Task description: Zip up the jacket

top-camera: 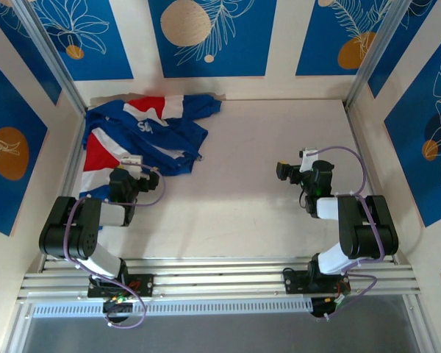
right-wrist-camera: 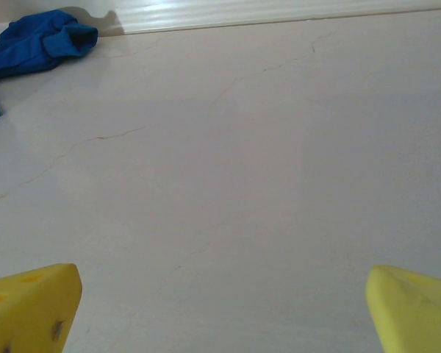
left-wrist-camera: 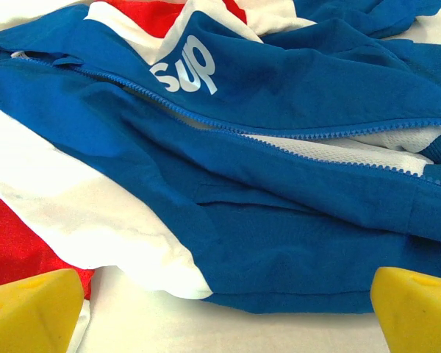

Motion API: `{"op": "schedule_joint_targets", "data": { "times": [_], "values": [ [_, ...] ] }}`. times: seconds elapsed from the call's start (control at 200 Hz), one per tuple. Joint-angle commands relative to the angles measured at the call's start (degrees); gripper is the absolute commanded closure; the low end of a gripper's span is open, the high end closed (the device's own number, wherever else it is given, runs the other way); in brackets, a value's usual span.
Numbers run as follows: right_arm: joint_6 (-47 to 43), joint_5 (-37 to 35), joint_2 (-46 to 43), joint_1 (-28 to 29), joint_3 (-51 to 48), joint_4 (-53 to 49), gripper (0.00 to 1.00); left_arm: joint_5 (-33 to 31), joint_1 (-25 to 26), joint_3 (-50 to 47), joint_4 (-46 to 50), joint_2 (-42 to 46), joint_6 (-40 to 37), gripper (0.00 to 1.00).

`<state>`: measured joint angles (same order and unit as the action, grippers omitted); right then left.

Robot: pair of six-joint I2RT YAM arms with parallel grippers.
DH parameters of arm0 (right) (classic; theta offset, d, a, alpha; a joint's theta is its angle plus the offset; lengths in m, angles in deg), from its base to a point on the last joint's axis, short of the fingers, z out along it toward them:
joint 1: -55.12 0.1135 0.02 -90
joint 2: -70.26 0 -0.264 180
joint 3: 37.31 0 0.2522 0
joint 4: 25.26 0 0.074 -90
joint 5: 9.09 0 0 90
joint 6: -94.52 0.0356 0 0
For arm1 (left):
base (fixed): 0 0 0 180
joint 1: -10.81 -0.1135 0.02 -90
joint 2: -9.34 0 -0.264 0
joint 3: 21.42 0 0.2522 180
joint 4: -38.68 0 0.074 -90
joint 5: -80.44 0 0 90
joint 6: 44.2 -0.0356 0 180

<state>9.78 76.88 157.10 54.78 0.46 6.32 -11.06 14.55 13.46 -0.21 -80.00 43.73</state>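
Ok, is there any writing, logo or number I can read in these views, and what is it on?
"Sup": white letters on the blue chest panel of the jacket, left wrist view. A fold cuts in beside them, so any further letters are hidden.
The same logo in the top view: too small to read.
The wall panels: plant drawings, no writing.
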Motion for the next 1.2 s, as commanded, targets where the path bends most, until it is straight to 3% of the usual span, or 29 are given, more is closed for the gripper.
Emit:
{"op": "schedule_joint_targets", "data": {
  "times": [0.0,0.585,0.7,0.77,0.895,1.0,1.196],
  "values": [
    [0.5,1.0,0.3,-0.1,0.1,0.2,0.01,1.4,-0.5,0.8,-0.3,-0.2,-0.8,0.00],
    [1.4,0.9,-1.1,-0.5,0.6,-1.6,0.01,-2.4,-0.5,-1.4,-2.7,1.8,0.8,0.00],
    [1.0,2.9,-4.9,-0.7,2.4,-7.5,0.01,-2.6,-0.5,-3.0,-3.3,4.4,0.6,0.00],
    [2.7,1.1,-6.8,-0.6,5.8,-16.1,0.01,-3.8,-0.4,-3.8,-2.4,7.1,0.9,0.00],
    [6.4,2.2,-8.7,-0.2,13.6,-33.3,0.01,-7.3,-0.4,-2.6,10.2,16.7,3.9,0.01],
    [8.9,3.2,-9.9,1.1,16.6,-40.8,0.01,-7.8,-0.4,0.8,22.6,22.8,6.1,0.03],
    [13.2,1.1,-9.7,7.5,25.7,-58.2,0.01,1.0,-0.4,15.1,45.5,17.0,12.3,0.15]
  ]
}}
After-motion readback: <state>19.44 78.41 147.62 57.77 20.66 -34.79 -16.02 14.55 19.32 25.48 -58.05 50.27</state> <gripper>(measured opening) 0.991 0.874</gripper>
